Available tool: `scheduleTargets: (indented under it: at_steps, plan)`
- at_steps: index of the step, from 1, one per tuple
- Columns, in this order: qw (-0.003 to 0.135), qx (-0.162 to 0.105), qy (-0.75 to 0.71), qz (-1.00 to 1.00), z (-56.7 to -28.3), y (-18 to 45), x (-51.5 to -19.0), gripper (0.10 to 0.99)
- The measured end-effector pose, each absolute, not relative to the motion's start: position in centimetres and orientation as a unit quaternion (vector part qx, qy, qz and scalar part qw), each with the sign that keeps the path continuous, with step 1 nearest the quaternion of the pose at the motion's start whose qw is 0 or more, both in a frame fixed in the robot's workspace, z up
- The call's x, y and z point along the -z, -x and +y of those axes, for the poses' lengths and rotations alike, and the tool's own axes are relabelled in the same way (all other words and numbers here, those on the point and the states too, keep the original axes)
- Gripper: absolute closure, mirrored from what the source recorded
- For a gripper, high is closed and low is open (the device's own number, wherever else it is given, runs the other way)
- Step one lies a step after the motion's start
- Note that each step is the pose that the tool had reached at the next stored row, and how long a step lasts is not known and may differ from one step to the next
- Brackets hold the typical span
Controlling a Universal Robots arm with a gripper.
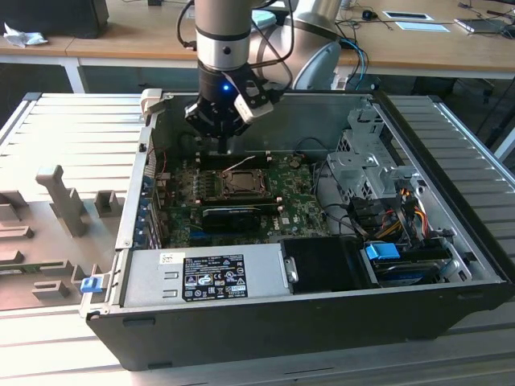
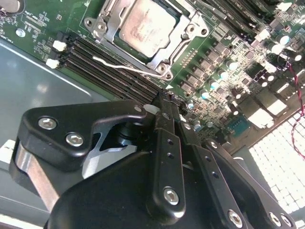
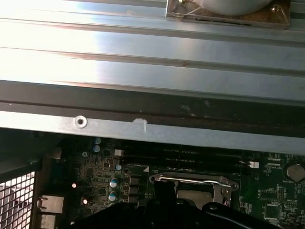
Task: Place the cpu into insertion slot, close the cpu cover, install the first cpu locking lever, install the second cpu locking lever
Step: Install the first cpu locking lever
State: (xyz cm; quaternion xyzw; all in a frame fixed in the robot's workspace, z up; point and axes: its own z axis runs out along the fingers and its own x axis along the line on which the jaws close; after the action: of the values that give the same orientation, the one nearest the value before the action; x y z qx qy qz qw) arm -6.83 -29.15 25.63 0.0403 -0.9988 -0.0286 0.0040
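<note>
The end effector is held just above the green board, its fingers drawn together with nothing gripped between them. Just ahead of and below its tips the cpu is seated in the insertion slot, and the cpu cover is laid flat around it. The first locking lever, a thin wire arm on the socket side nearest the end effector, appears to be unlatched, though its hooked end is hard to make out. The step in hand is judged to be this lever's installation. The wire is best pressed near its free end, downward and then sideways under its catch, with the tips kept off the memory slots beside it. The cpu is set flat, metal top upward, and being square it has no long axis. The lever's long axis is aligned with the memory slots.
</note>
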Motion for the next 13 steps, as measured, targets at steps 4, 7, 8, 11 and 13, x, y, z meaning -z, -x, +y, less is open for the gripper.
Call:
scheduleTargets:
  at_steps: [4, 7, 8, 11, 13]
  plan:
    - [0.004, 0.029, -0.040, -0.999, -29.1, 6.4, -25.6, 0.980]
    - [0.004, 0.029, -0.040, -0.999, -29.1, 6.3, -25.6, 0.980]
    - [0.004, 0.029, -0.040, -0.999, -29.1, 6.2, -25.6, 0.980]
    - [0.004, 0.030, -0.040, -0.999, -29.2, 5.7, -25.5, 0.980]
    - [0.003, 0.047, -0.039, -0.998, -29.2, 5.3, -25.3, 0.980]
